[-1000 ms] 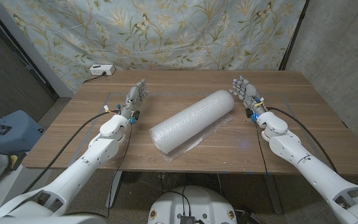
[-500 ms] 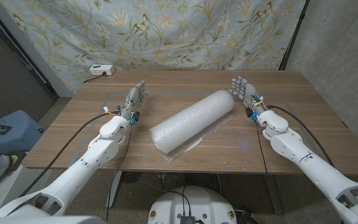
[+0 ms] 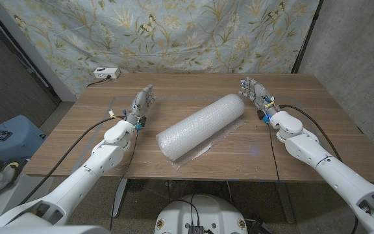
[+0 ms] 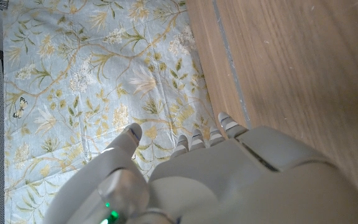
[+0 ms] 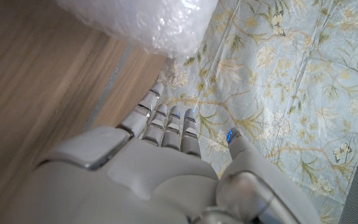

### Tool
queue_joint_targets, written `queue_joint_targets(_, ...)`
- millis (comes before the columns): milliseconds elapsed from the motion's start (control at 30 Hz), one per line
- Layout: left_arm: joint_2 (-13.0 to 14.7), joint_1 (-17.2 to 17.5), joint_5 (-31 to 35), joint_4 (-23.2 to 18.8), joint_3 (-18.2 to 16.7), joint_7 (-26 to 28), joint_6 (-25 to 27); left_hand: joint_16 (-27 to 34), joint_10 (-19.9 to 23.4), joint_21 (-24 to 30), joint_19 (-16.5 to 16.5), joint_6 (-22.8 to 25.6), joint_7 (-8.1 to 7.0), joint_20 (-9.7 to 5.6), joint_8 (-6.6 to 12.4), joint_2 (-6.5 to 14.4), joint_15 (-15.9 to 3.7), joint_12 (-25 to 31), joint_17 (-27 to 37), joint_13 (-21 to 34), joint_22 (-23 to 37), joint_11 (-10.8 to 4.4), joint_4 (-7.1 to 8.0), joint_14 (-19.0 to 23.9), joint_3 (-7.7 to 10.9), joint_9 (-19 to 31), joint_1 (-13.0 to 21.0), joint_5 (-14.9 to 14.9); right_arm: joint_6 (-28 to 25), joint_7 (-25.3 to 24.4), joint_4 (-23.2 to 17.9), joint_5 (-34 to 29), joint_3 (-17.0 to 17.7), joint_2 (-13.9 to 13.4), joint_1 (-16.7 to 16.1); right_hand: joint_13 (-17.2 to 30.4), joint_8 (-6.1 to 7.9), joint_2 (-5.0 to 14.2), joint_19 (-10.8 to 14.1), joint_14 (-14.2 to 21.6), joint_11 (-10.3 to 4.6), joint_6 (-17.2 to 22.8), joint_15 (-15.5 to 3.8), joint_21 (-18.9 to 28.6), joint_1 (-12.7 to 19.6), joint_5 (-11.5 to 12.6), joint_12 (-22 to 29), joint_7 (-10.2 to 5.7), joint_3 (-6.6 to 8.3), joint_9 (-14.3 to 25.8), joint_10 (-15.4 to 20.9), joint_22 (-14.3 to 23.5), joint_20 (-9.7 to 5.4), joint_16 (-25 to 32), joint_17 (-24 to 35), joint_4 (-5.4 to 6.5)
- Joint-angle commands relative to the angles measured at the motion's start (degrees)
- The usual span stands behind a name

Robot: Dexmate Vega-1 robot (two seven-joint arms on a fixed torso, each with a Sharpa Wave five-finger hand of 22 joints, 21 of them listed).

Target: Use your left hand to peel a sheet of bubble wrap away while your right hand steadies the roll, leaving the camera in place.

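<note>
My right hand, fingers apart and empty, has edged closer to the far end of the white cylindrical bubble wrap roll, lying diagonally mid-table. My left hand waits empty, fingers apart, well left. Steadying seems imminent; peeling hasn't begun.

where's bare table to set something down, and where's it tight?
Free: the wide strip of table behind the bubble wrap roll, between both hands; also the near-right corner past the right arm, and the near-left corner outside the left arm. Tight: the gap between the right hand and the roll's far end. The left hand has more margin.
</note>
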Motion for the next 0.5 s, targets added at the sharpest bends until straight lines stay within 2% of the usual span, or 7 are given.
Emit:
queue_joint_targets(33,-0.33,-1.85,0.32,2.00,0.77,-1.33,0.46,0.32,0.13,-0.23,0.44,-0.01,0.30,0.38,0.40,-0.04,0.14,0.23,0.18,0.21,0.29,0.05,-0.35,0.13,0.13,0.09,0.56,0.29,-1.73,-1.60,-4.33,-5.48,-1.07,-3.22,0.44,0.09,0.29,0.04,-0.10,0.36,0.19,0.28,0.11,0.24,1.03,0.19,0.23,-0.47,0.20,0.10,0.27,0.29,0.20,0.51,0.02,-0.64)
queue_joint_targets(500,-0.63,-1.71,0.79,1.57,1.00,-0.36,0.57,0.23,0.22,-0.48,0.54,0.01,0.32,0.41,0.37,-0.05,0.22,0.21,0.19,0.22,0.29,0.18,-0.88,0.19,0.25,0.09,0.91,0.37,-3.90,-2.11,-9.74,-14.09,-2.97,-6.91,1.74,0.11,0.24,-0.17,-0.92,-0.32,0.03,0.22,0.42,0.01,2.22,0.04,0.13,-0.67,0.43,0.10,0.05,0.29,0.58,0.22,-0.39,-2.07)
